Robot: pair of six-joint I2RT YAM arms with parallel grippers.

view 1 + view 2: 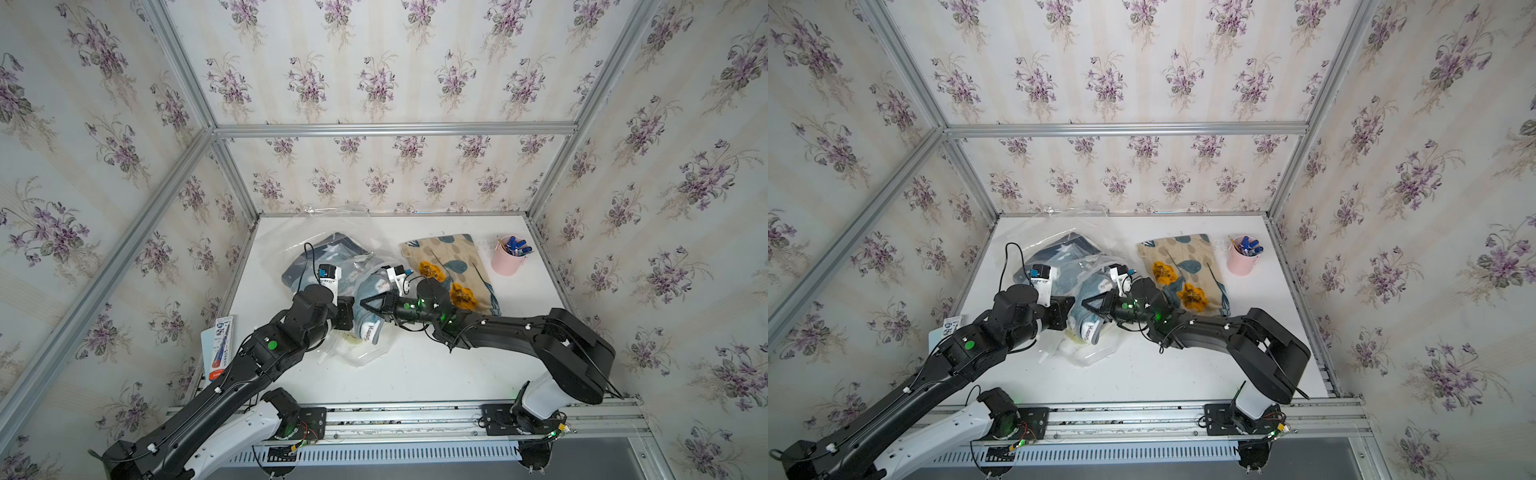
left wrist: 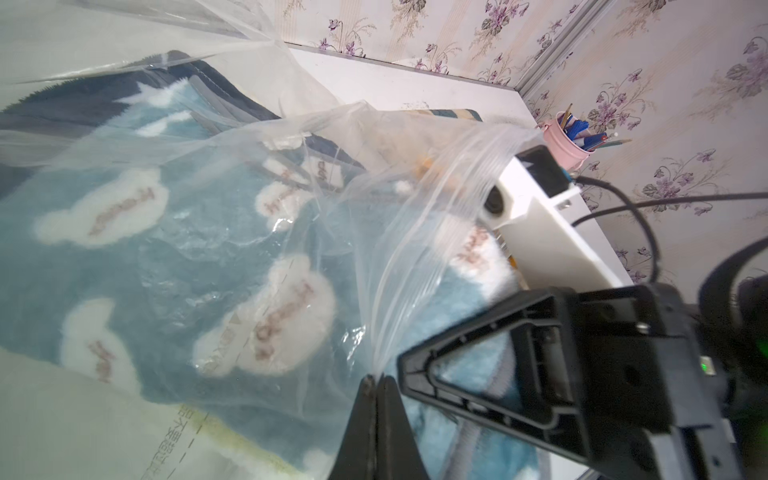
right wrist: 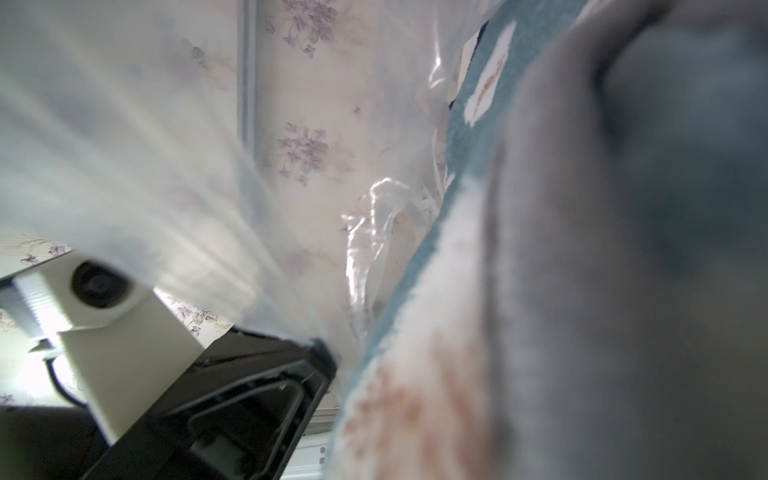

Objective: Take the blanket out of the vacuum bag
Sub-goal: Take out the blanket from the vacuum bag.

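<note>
At the mouth of the vacuum bag (image 2: 399, 232), left tool (image 2: 371, 380) pinched film, right tool (image 1: 362, 302) clamped blanket (image 1: 370, 326) (both closed); slick film could slip.

the blanket (image 2: 166, 257) is pale blue with white cloud patches and brownish lettering, under the clear vacuum bag (image 2: 415, 232). beside the blanket, a beige cloth (image 1: 451, 270) shows orange flowers, teal leaves.

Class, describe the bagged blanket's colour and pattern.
The blanket is blue with white cloud-shaped patches bearing brownish lettering; clearest in the left wrist view.
</note>
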